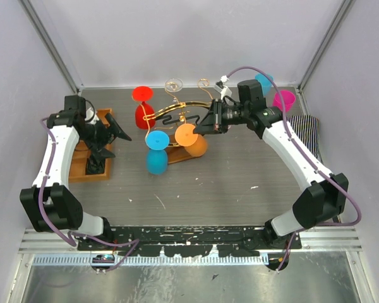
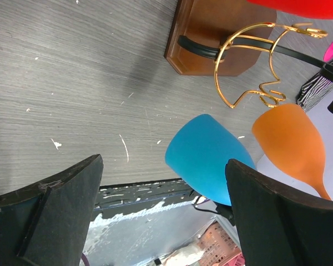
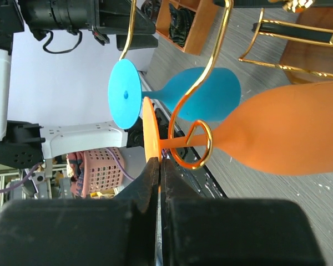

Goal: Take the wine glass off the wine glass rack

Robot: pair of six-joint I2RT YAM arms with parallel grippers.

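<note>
The wine glass rack [image 1: 177,117], gold wire with a black bar on a brown base, stands mid-table. A red glass [image 1: 142,104], a blue glass [image 1: 156,151] and an orange glass [image 1: 191,140] hang on it by their stems. My right gripper [image 1: 206,126] is shut on the rim of the orange glass's foot [image 3: 150,130]; its stem sits in a gold scroll [image 3: 191,145]. My left gripper [image 1: 112,140] is open and empty, left of the rack. In the left wrist view its fingers [image 2: 55,210] frame the blue glass [image 2: 208,158] from a distance.
An orange-brown compartment tray [image 1: 82,167] lies under my left gripper. A pink cup [image 1: 283,100], a blue cup [image 1: 263,81] and a striped cloth [image 1: 306,129] sit at the back right. A clear glass foot [image 1: 173,85] shows behind the rack. Walls close the back and sides.
</note>
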